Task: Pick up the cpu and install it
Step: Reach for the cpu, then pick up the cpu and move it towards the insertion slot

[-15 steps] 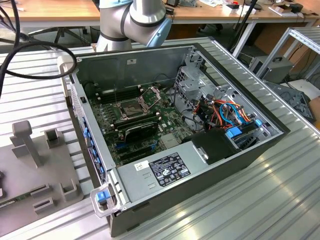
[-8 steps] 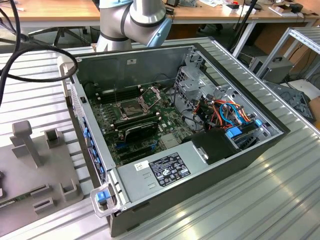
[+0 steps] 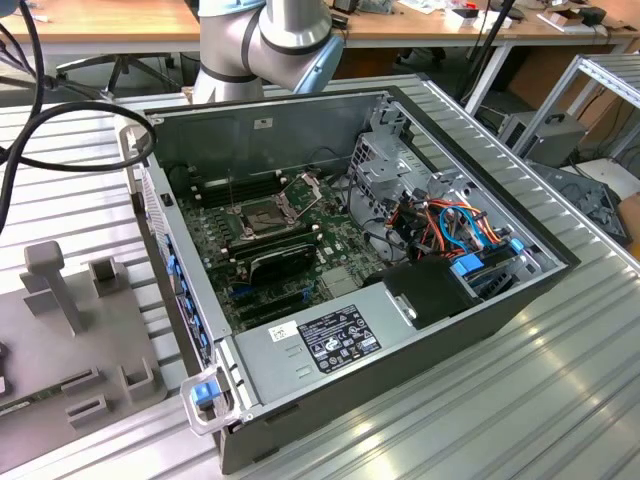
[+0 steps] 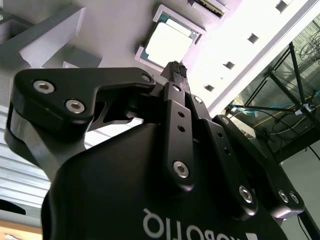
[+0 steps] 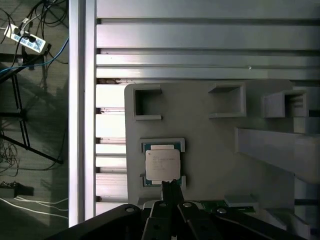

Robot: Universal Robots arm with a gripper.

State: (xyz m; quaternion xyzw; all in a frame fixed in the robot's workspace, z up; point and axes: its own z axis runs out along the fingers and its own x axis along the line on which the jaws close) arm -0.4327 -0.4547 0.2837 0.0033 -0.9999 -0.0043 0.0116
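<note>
In the exterior view, the arm (image 3: 268,40) stood at the top centre behind the open case (image 3: 250,135). The socket (image 3: 262,214) sat mid-frame on the motherboard (image 3: 340,245), and a grey tray (image 3: 60,350) lay at lower left. In the second wrist view, the gripper (image 4: 175,67) had its fingers pressed together, holding nothing, by one edge of the cpu (image 4: 169,42). In the first wrist view, the cpu (image 5: 162,163) lay flat in its pocket on the tray (image 5: 215,155), the gripper (image 5: 170,185) just beside it.

the cpu (image 5: 162,163) has a dull smooth metal top, its tray (image 5: 210,150) matt grey plastic (hand (image 5: 170,186): matt black).
</note>
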